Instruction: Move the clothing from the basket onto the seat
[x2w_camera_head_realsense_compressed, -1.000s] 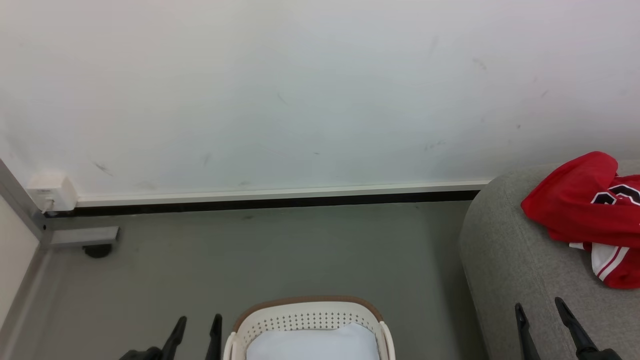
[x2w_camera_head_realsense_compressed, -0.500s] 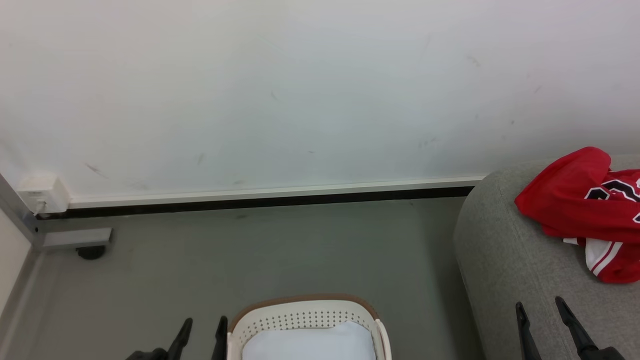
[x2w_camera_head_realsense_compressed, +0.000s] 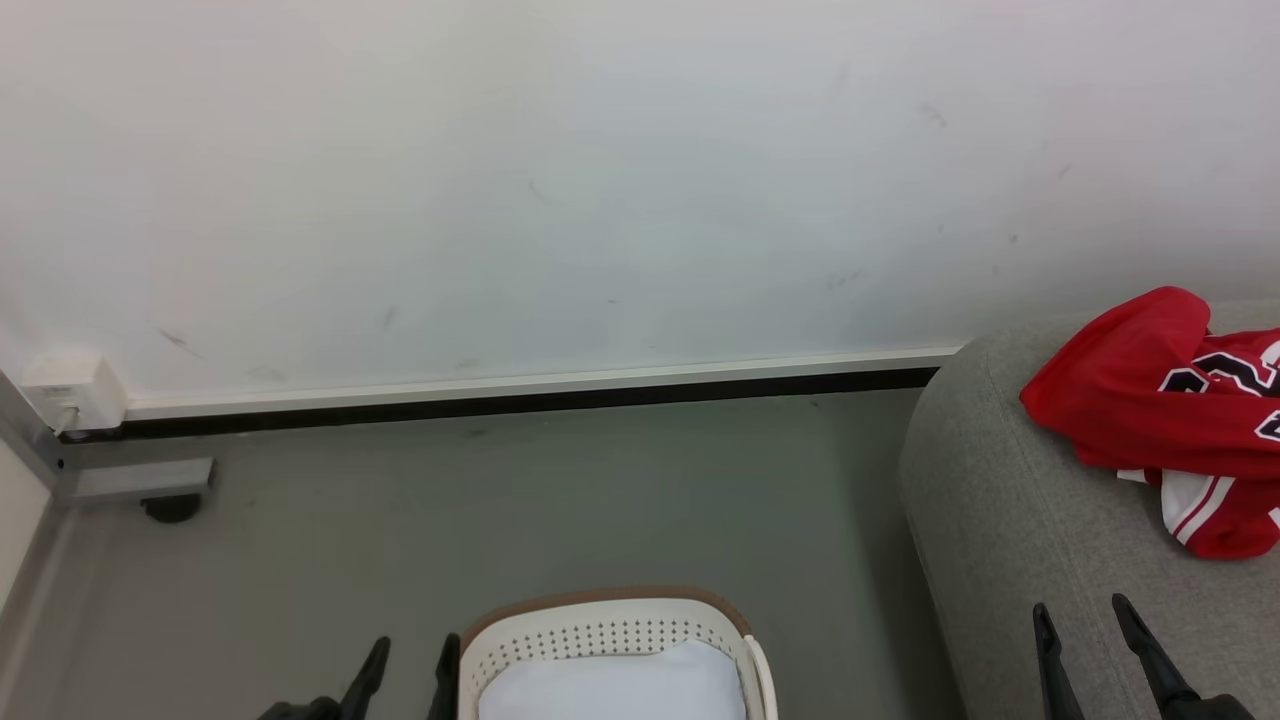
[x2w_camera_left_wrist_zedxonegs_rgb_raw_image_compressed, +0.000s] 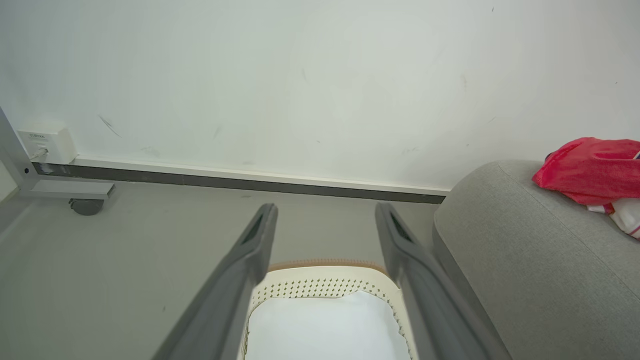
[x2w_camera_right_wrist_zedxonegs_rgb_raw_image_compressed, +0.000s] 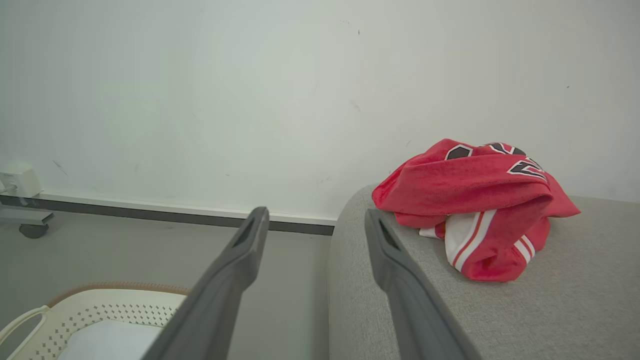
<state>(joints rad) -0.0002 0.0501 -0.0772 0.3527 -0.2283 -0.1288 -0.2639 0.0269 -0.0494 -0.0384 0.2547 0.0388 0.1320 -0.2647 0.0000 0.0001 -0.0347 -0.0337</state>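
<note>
Left fingers: I am holding my left fingers (x2w_camera_head_realsense_compressed: 447, 668) wide apart with nothing between them, pointing forward just beside the basket's left wall.
Right fingers: I am holding my right fingers (x2w_camera_head_realsense_compressed: 1046, 650) wide apart too, gripping nothing, hovering over the near part of the seat.
Clothing: the red clothing (x2w_camera_head_realsense_compressed: 1140, 420) is lying bunched on top of the seat near its rounded left end, well apart from my right fingers. Black white-edged numerals and white striped trim are showing.
Basket: the cream basket (x2w_camera_head_realsense_compressed: 600, 635) with a brown rim is sitting on the grey floor (x2w_camera_head_realsense_compressed: 500, 520), near the seat's left side. A pale sheet (x2w_camera_head_realsense_compressed: 610, 690) is lying inside it.
Seat: the grey seat (x2w_camera_head_realsense_compressed: 1000, 520) is standing by the white wall (x2w_camera_head_realsense_compressed: 600, 180).
Corner: 1 small wheel (x2w_camera_head_realsense_compressed: 172, 508) is resting under a metal frame at the far left.
</note>
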